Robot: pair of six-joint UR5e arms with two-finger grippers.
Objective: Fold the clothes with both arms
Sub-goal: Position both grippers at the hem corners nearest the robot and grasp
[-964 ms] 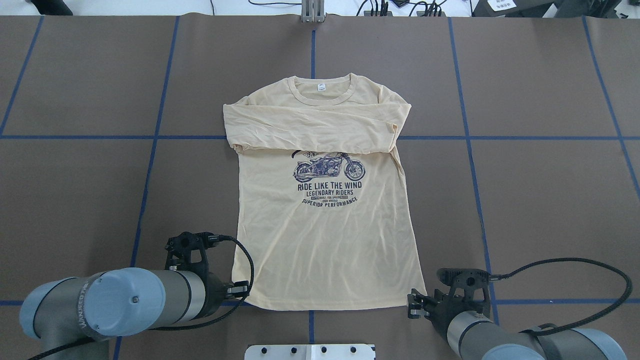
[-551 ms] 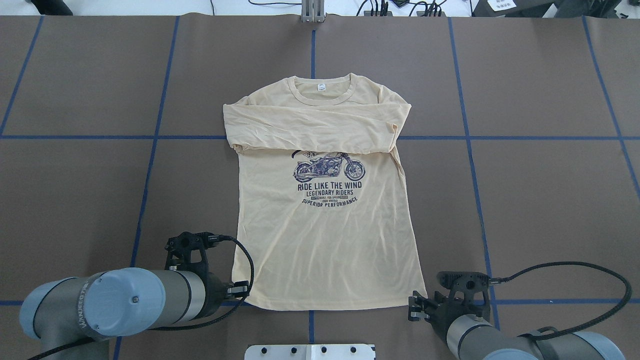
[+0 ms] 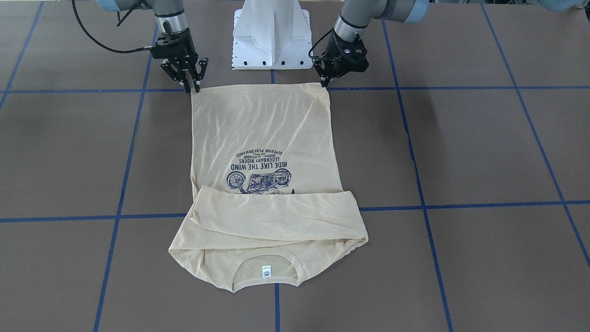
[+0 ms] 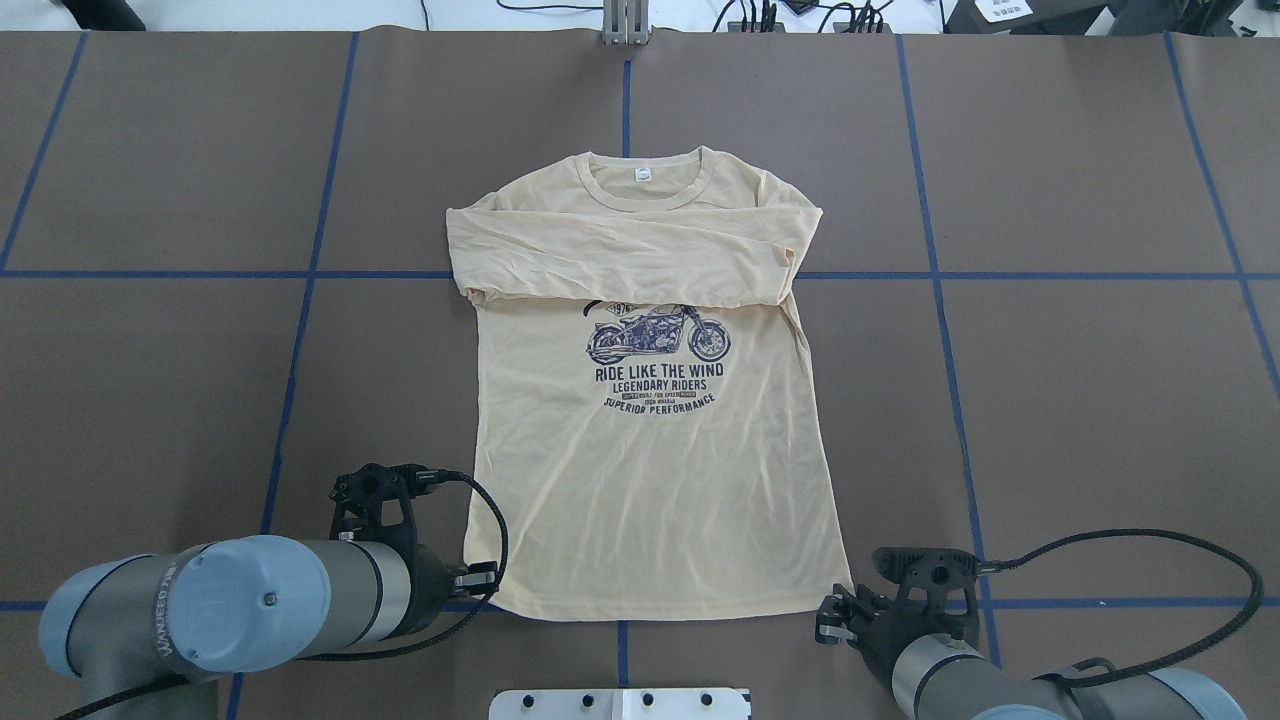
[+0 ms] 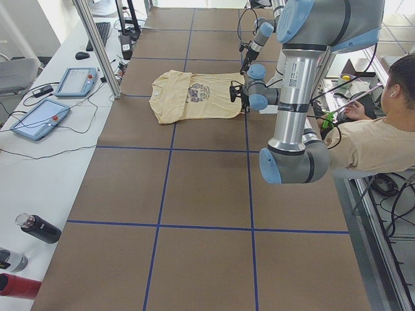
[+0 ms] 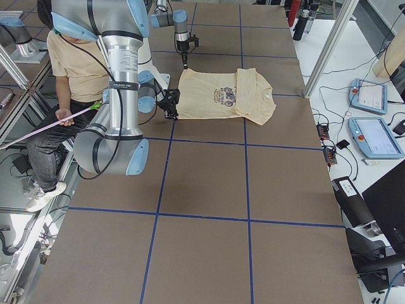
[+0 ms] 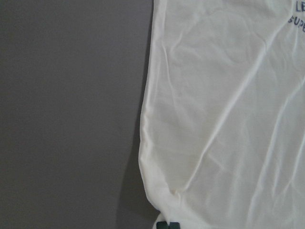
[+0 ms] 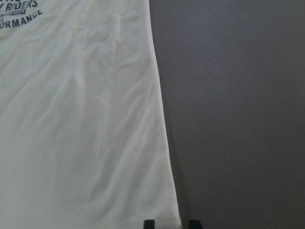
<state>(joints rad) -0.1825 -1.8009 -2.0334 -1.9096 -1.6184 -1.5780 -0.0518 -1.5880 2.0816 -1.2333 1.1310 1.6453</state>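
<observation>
The pale yellow shirt [image 4: 650, 470] lies flat on the brown table, print up, with both sleeves folded across its chest [image 3: 276, 212]. Its hem is toward the robot. My left gripper [image 4: 487, 577] sits at the hem's left corner, seen in the front-facing view [image 3: 322, 84] with its fingers drawn together. In the left wrist view two dark tips are side by side at the puckered corner of the shirt [image 7: 219, 119]. My right gripper [image 4: 825, 620] is at the other hem corner [image 3: 192, 88], open. In the right wrist view its two fingertips [image 8: 149, 223] straddle the shirt's [image 8: 81, 119] side edge.
The white pedestal base [image 3: 272, 37] stands just behind the hem between the arms. Blue tape lines [image 4: 300, 275] grid the table. A seated person [image 5: 376, 136] is beside the robot. Tablets [image 5: 39, 116] and bottles [image 5: 39, 228] lie along the far bench.
My right gripper has shifted slightly back toward the robot at the hem's right corner. The left gripper and the shirt have not moved.
</observation>
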